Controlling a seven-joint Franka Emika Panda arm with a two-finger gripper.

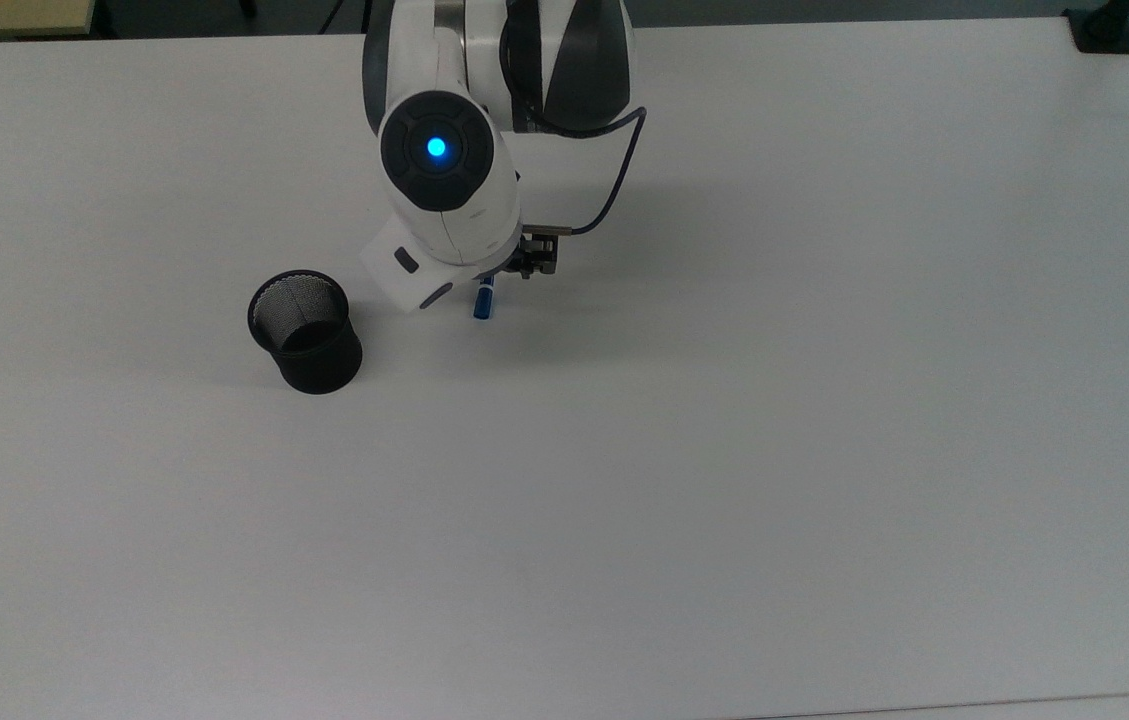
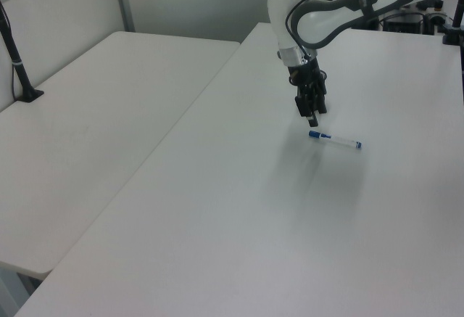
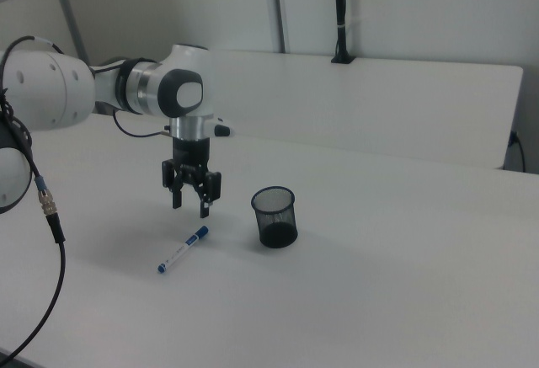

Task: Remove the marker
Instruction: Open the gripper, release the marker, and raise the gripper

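Note:
The marker [image 3: 183, 249] lies flat on the white table [image 1: 724, 450], white barrel with a blue cap. In the top view only its blue cap [image 1: 484, 298] sticks out from under the arm's wrist [image 1: 444, 200]. My gripper [image 3: 190, 208] hangs a short way above the marker's capped end, open, fingers pointing down, holding nothing. The left view has the gripper [image 2: 312, 120] just above and to the left of the marker [image 2: 335, 140]. A black mesh cup [image 1: 305, 330] stands upright on the top view's left of the marker, apart from it; I see nothing in it.
A second white table [image 2: 87, 128] adjoins on the left view's left, with a black post [image 2: 14, 48] clamped to it. A black clamp [image 1: 1104, 30] sits at the table's far right corner in the top view. A cable [image 3: 46, 208] hangs at the right view's left.

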